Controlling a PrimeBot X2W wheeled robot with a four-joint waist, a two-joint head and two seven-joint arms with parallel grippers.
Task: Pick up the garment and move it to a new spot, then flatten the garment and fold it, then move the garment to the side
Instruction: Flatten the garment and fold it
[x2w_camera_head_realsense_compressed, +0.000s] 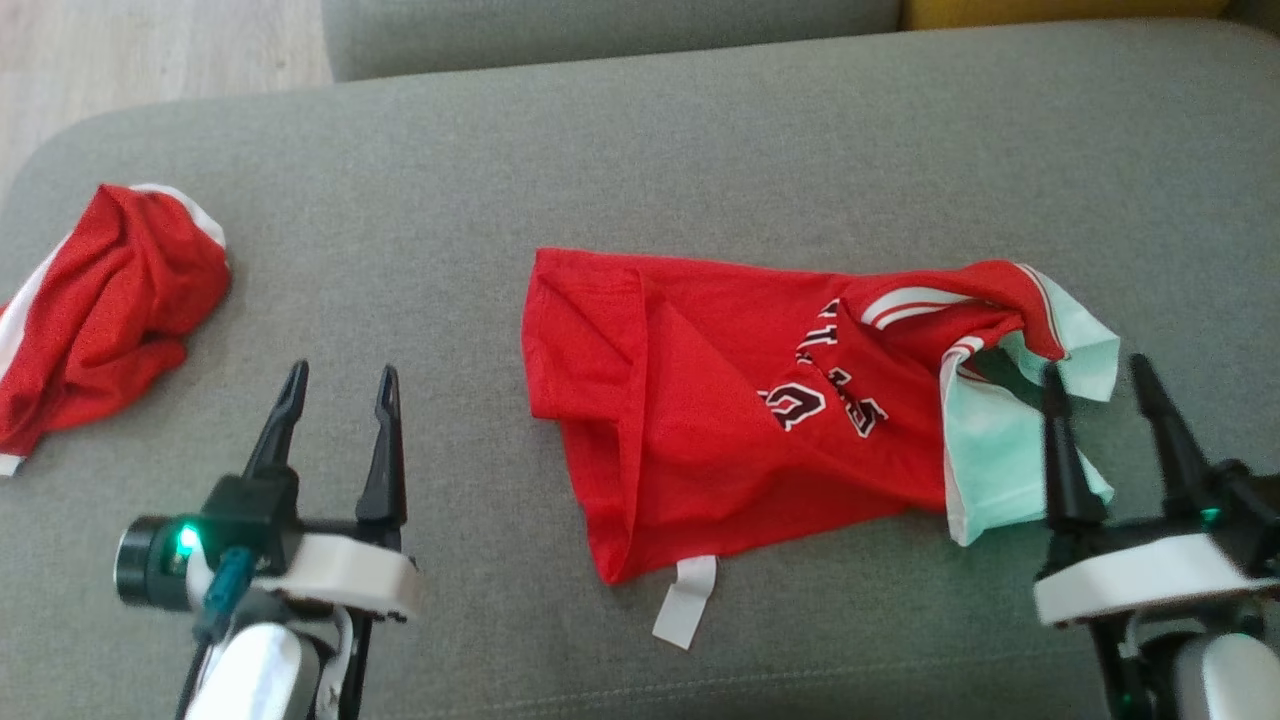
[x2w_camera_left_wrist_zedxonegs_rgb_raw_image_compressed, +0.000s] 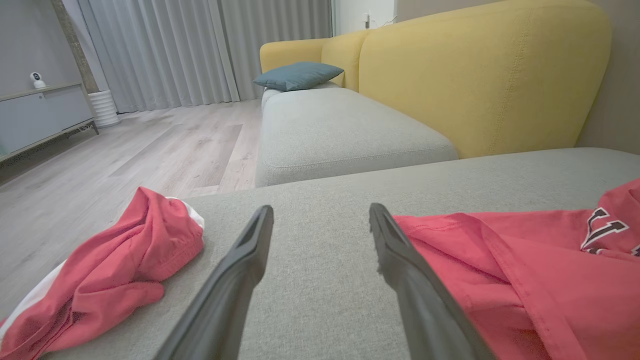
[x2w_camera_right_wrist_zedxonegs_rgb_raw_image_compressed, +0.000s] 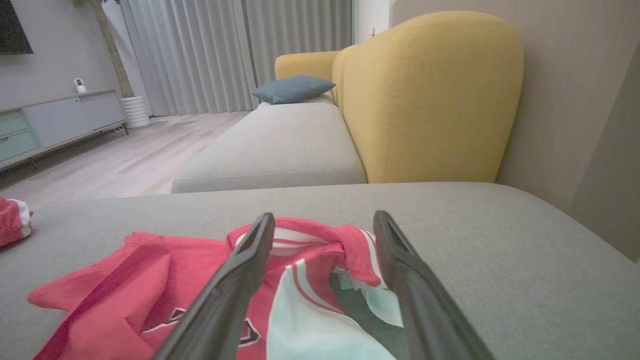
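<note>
Red jersey (x2w_camera_head_realsense_compressed: 720, 400) rumpled on the grey sofa seat (x2w_camera_head_realsense_compressed: 640, 150), flattening not yet done.
My right hand (x2w_camera_head_realsense_compressed: 1095, 368), open and empty, hovers at its bunched collar end; my left hand (x2w_camera_head_realsense_compressed: 343, 372), likewise open and empty, hangs near the hem. Next, I judge: pinch both ends, pull taut. A second red garment (x2w_camera_head_realsense_compressed: 100, 310) lies well left; wood floor (x2w_camera_left_wrist_zedxonegs_rgb_raw_image_compressed: 150, 145), curtains (x2w_camera_left_wrist_zedxonegs_rgb_raw_image_compressed: 175, 50) beyond.

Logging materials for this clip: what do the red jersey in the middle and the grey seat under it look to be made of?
Red jersey: thin, soft knit fabric with a matte finish, possibly sports polyester. It lies limp, with loose creases and folded-over edges, and carries printed lettering.
Grey seat: padded upholstery in a coarse woven cloth, matte. A fine flecked weave shows, with a stitched seam along the near edge.
</note>
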